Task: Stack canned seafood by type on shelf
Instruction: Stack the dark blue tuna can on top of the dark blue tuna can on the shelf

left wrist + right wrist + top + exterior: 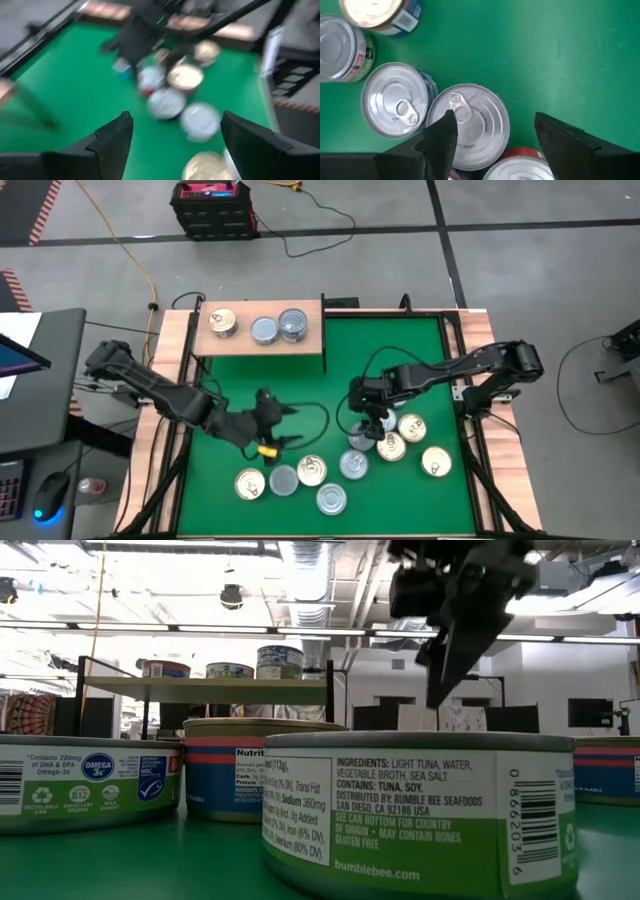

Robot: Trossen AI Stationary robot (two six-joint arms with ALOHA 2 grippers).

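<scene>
The shelf (260,340), a light-wood board, stands at the mat's far left. Three groups of canned seafood rest on it: a gold-lidded tin (222,321), a silver one (264,330) and a stacked one (293,324). Several more tins lie on the green mat (400,350), near its front. My right gripper (495,122) is open and points steeply down over a silver pull-tab tin (470,130), with one finger above the lid and the other off to its right. My left gripper (175,125) is open and has nothing in it. It hangs over the mat's left half (280,410), pointing toward the tins.
Beside the silver tin stand another silver tin (395,105), a red-labelled one (520,167) and gold-lidded tins (411,426). A green-labelled tin (420,810) fills the low view's front. The mat's middle and far right are bare green. Cables run along the table's rim.
</scene>
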